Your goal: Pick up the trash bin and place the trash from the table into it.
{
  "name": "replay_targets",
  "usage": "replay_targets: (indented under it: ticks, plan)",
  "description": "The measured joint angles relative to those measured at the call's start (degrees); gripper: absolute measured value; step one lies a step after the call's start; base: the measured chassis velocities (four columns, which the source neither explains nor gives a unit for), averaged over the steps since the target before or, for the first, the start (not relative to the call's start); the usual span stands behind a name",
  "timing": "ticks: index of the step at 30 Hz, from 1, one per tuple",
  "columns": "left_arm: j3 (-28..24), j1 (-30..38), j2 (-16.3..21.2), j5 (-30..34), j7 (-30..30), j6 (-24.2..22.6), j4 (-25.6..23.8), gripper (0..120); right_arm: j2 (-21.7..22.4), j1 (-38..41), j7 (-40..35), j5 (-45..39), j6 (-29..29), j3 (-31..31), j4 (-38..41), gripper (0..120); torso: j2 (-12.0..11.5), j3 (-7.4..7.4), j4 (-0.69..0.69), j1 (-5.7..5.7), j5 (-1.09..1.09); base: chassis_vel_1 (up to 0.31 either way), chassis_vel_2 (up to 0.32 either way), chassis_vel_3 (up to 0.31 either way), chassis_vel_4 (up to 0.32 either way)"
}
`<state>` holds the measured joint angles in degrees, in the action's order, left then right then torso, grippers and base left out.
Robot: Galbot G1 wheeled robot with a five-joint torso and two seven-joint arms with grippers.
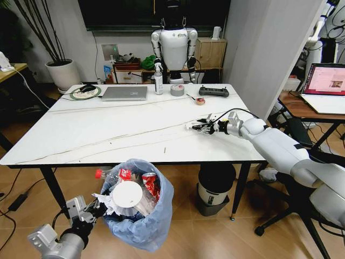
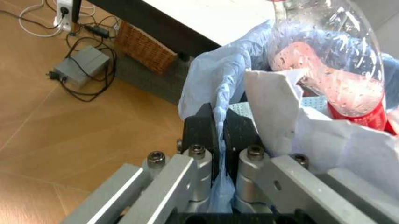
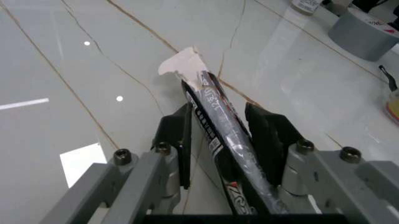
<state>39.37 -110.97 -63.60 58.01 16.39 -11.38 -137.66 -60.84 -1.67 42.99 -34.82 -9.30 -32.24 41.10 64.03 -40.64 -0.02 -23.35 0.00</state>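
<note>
Over the table, the right gripper is closing on a thin wrapper that could slip free, while the left gripper, pinching only the bag, holds the overfull trash bin below the near edge, where it may spill.

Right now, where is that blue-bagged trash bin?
In the head view the trash bin hangs below the table's near edge, left of centre, its bag rim pinched by the left pincer.
</note>
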Motion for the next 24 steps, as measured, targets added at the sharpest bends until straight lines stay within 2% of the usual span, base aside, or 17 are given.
replay_targets:
  ticks: [2, 6, 7, 9, 20, 24]
  plan:
    - [0.0, 0.0, 0.0, 0.0, 0.0, 0.0, 0.0, 0, 0.0, 0.0, 0.0, 0.0, 0.0, -0.1, 0.1, 25, 0.0, 0.00, 0.00, 0.00, 0.00, 0.000, 0.000, 0.000, 0.000]
    - [-0.2, 0.1, -0.1, -0.1, 0.0, 0.0, 0.1, 0, 0.1, 0.2, 0.1, 0.0, 0.0, -0.7, 0.7, 8, 0.0, 0.00, 0.00, 0.00, 0.00, 0.000, 0.000, 0.000, 0.000]
    - [-0.2, 0.1, -0.1, -0.1, 0.0, 0.0, 0.1, 0, 0.1, 0.2, 0.1, 0.0, 0.0, -0.7, 0.7, 8, 0.0, 0.00, 0.00, 0.00, 0.00, 0.000, 0.000, 0.000, 0.000]
    - [-0.3, 0.2, -0.1, -0.1, 0.0, 0.0, 0.1, 0, 0.1, 0.4, 0.2, 0.0, 0.0, -1.1, 0.8, 0, 0.0, 0.00, 0.00, 0.00, 0.00, 0.000, 0.000, 0.000, 0.000]
    - [-0.5, 0.6, -0.2, -0.1, 0.0, 0.0, 0.3, 0, -1.6, 2.0, 0.0, -2.8, 0.4, -2.0, 1.8, 0, 0.0, 0.00, 0.01, 0.00, -0.01, 0.000, 0.000, 0.000, 0.000]
    - [-0.7, 0.6, -0.3, -0.1, 0.0, 0.1, 0.4, 0, -2.7, 2.7, -0.6, -8.7, 1.4, -2.0, 3.4, 0, 0.0, 0.00, 0.00, 0.00, -0.01, 0.000, 0.000, 0.000, 0.000]
